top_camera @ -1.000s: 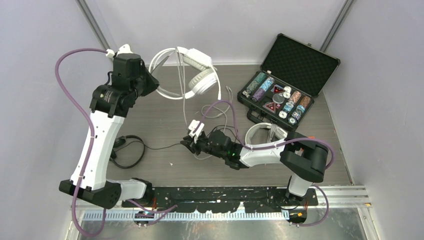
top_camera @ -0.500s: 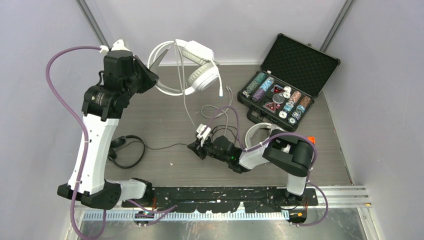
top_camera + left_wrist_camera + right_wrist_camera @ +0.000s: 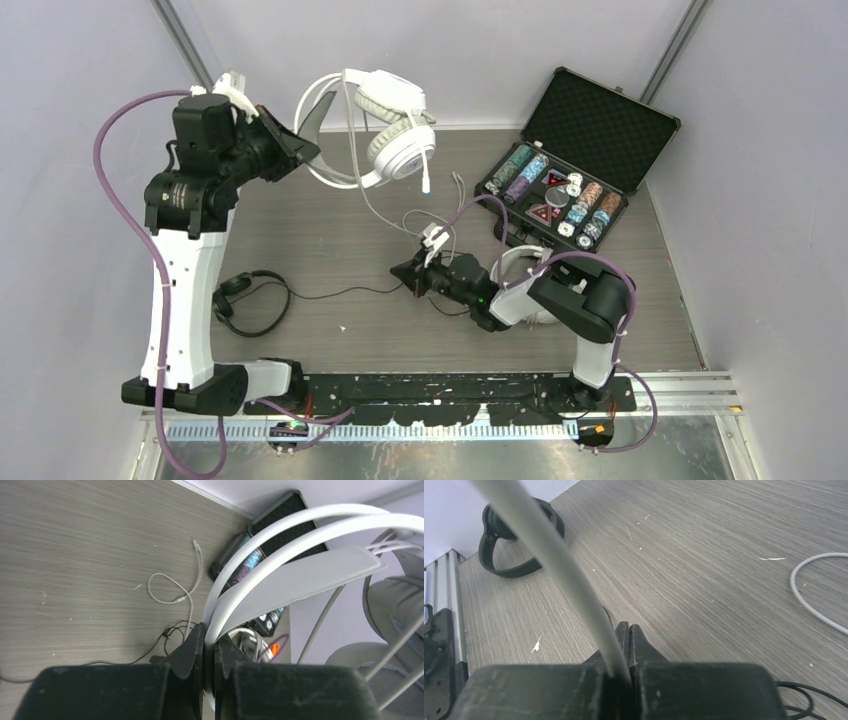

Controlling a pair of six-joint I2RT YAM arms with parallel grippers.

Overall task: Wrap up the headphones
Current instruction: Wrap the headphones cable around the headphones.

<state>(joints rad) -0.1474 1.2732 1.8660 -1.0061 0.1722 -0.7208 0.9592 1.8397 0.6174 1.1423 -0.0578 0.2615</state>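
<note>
Over the last second the left arm raised the white headset [image 3: 392,125] higher over the far end of the table [image 3: 330,340], while the right gripper [image 3: 629,632] slid a little further from the base rail and pinched its jaws together. The left gripper [image 3: 209,642] was clenched on the headband, so the cups hung in the air. The right one appeared clamped on the white cable [image 3: 372,205] running down from the headset, which left the cord strung between the two arms – probably ready for a first turn around the headset. The black headset [image 3: 245,300] lay unwrapped on the table and the second white headset [image 3: 520,262] had its cord wrapped around it, with the poker-chip case [image 3: 600,130] right beside it
</note>
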